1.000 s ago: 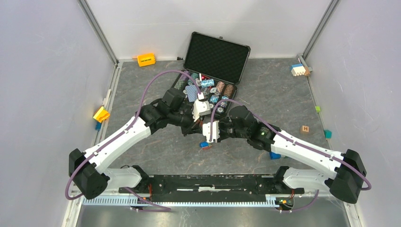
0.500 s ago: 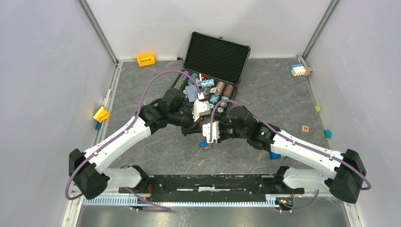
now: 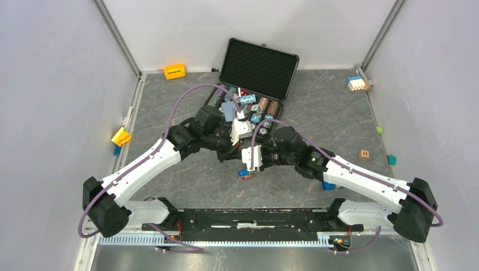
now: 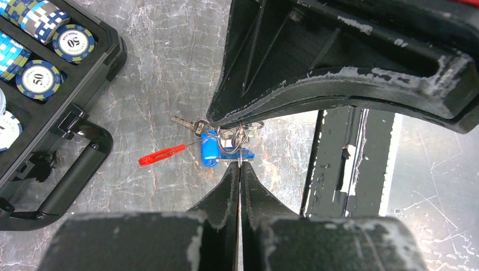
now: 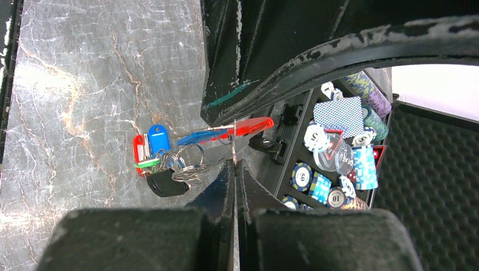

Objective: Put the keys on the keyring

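Above the grey marbled table [image 3: 186, 180], just nearer than the two meeting wrists, the keys [image 5: 158, 140] hang in a loose bunch. Blue, red and green caps show, along with a black tab and some tangled rings. Above them the left gripper [image 4: 240, 166] and the right gripper [image 5: 234, 164] face each other tip to tip. Each has its fingers pressed flat together, with a thin wire running into the seam. This looks like the loop of the keyring [image 5: 251, 125], whose red fob hangs beside the tips, clear of the bunch. Just beyond stands an open black case [image 3: 258, 62] with poker chips [image 3: 262, 104] in its tray. An orange block [image 3: 174, 71] sits far left by the back wall.
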`<state>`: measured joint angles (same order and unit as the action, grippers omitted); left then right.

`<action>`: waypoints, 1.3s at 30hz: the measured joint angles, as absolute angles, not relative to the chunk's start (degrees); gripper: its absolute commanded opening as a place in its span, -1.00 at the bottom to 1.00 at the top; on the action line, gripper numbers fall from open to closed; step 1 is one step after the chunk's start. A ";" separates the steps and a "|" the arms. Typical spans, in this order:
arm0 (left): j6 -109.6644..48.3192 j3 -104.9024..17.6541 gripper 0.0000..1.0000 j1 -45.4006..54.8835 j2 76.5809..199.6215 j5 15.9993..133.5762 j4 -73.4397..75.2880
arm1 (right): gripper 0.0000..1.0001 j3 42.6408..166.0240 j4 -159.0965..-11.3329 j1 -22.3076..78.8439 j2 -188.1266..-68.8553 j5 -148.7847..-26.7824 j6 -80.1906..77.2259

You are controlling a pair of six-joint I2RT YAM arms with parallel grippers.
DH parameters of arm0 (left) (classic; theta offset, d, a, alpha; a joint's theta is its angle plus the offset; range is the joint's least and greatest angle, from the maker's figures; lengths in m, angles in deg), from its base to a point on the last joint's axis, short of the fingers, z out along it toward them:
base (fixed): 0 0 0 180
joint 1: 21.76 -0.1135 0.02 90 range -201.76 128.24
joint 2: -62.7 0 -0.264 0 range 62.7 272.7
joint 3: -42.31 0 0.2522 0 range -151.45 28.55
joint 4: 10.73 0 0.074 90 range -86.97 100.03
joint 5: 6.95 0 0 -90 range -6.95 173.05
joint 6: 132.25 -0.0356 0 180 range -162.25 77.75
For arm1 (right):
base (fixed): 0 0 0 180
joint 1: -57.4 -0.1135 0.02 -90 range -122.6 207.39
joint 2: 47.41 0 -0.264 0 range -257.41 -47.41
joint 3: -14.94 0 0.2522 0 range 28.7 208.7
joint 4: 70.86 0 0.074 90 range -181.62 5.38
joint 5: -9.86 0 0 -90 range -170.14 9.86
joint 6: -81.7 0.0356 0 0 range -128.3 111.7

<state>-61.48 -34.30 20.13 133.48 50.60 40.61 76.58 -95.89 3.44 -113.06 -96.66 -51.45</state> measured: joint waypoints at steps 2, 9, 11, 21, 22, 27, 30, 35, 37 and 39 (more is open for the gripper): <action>-61.48 -34.30 -0.96 20.13 133.52 50.60 40.61 | -1.00 76.58 -95.91 3.40 -113.06 -96.70 -51.45; -61.48 -34.33 -0.96 20.20 133.57 51.28 40.61 | -1.00 76.58 -95.89 3.40 -113.06 -96.70 -51.48; -61.48 -34.33 -0.96 20.22 133.57 51.45 40.59 | -1.00 76.58 -95.89 3.40 -113.06 -96.70 -51.45; -61.48 -34.33 -0.96 20.24 133.57 51.48 40.59 | -1.00 76.58 -95.91 3.40 -113.06 -96.70 -51.48; -61.48 -34.33 -0.96 20.24 133.57 51.48 40.59 | -1.00 76.58 -95.91 3.40 -113.06 -96.70 -51.48; -61.48 -34.33 -0.96 20.24 133.57 51.45 40.61 | -1.00 76.58 -95.91 3.40 -113.06 -96.76 -51.48; -61.52 -34.46 -0.96 20.24 133.59 51.43 40.65 | -1.00 76.58 -95.93 3.42 -113.06 -96.85 -51.48; -61.72 -34.85 -0.96 20.24 133.96 51.37 40.70 | -1.00 76.58 -96.02 3.42 -113.06 -96.90 -51.56; -61.72 -34.96 -0.96 20.31 134.24 51.32 40.70 | -1.00 76.58 -96.11 3.42 -113.06 -96.92 -51.63; -61.72 -35.00 -0.96 20.39 134.33 51.35 40.72 | -1.00 76.58 -96.19 3.42 -113.06 -97.03 -51.65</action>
